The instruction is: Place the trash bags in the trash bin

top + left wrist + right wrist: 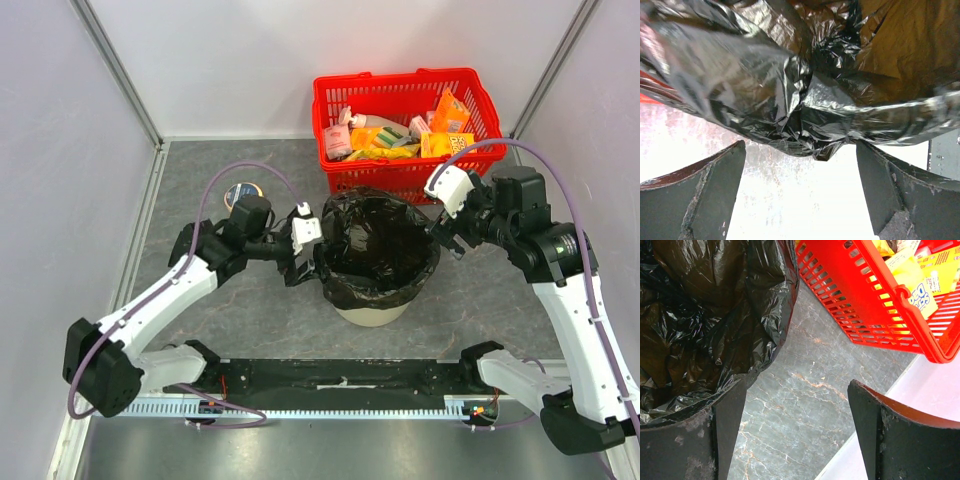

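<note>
Overhead view, with both wrist views. The trash bin (pixel 380 314) stands on the grey marbled table (pixel 250 320), and every place below is given from it. A black trash bag (pixel 378 245) sits in the bin with its mouth spread open. Its edge is folded out over the rim, so only a band of the beige wall shows, on the side nearest my arm bases.

My left gripper (pixel 303 256) is level with the rim on the bin's left side, just beside the folded-over plastic. In the left wrist view its two fingers (pixel 705 195) stand wide apart with nothing between them. The crumpled bag (pixel 790 100) lies just past the fingertips, and I cannot tell whether they touch it.

My right gripper (pixel 447 236) is at the bin's right side, close to the rim. Its jaws are also spread wide and hold nothing. In the right wrist view one finger (pixel 690 440) sits against the lower edge of the bag (pixel 705 315), contact uncertain, while the other finger is over bare table (pixel 805 390).

Behind the bin and almost touching it is a red basket (pixel 400 90) holding yellow and orange packets. A small round object (pixel 243 193) lies to the bin's far left, beyond my left arm.
</note>
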Controlling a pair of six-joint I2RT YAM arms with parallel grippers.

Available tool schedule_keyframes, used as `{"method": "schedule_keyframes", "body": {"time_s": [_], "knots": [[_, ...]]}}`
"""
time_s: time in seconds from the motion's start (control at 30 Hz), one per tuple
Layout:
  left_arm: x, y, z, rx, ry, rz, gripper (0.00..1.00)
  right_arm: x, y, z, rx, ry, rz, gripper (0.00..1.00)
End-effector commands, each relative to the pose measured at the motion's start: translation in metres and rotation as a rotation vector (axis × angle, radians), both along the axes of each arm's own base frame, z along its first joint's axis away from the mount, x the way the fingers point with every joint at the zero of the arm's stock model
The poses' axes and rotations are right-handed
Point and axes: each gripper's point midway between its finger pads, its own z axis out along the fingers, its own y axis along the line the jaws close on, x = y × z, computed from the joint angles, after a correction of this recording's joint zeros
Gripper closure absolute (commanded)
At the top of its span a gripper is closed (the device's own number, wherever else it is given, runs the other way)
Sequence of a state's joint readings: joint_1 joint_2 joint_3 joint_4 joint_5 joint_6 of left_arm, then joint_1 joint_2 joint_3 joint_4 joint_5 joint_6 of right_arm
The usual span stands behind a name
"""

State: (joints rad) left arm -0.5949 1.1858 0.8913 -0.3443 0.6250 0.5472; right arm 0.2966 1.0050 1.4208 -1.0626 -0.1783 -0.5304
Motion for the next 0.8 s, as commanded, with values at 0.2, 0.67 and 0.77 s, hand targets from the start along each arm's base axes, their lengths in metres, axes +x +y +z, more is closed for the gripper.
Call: {"method": "schedule_keyframes", "body": {"time_s": [0.2, 0.67, 0.77], "knots": [[-0.004, 0.023, 0.079, -0.043, -0.143, 0.095, 0.02, 0.006, -0.008, 0.013, 0.014, -0.038, -0.062, 0.08], [0.050, 0.105, 0.150, -0.142, -0.277, 0.725, 0.00, 0.056, -0.058, 0.040, 0.144, -0.209, -0.446, 0.02], [0.059, 0.115, 0.162, -0.186, -0.265, 0.793, 0.00, 0.072, -0.071, 0.043, 0.207, -0.233, -0.532, 0.02]]}}
